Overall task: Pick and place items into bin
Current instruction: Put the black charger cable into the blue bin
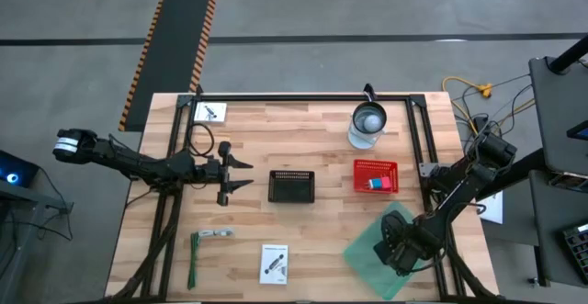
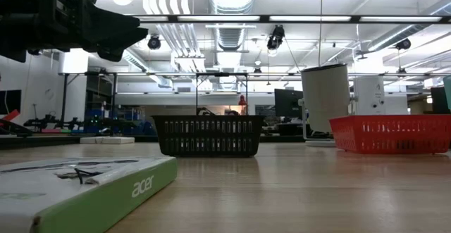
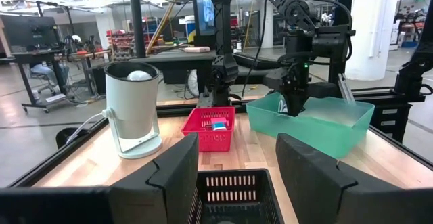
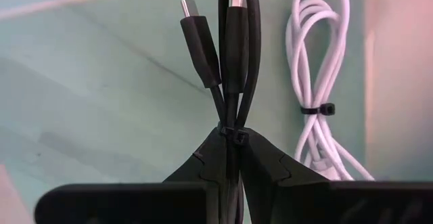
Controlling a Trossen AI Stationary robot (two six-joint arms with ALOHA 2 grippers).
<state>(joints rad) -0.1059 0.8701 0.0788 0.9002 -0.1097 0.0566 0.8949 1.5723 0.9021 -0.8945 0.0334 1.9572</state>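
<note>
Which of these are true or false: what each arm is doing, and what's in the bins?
1. The right gripper has its jaws shut on a black cable. True.
2. That gripper is over the red basket. False: it is in the green bin.
3. A coiled white cable lies in the green bin. True.
4. The left gripper holds a card. False: its jaws are open and empty.
5. The red basket is empty. False: a small item lies inside.

a bundled black cable [image 4: 233,61] hangs in the green bin [image 4: 101,82], beside a coiled white cable [image 4: 321,88] lying inside.
</note>
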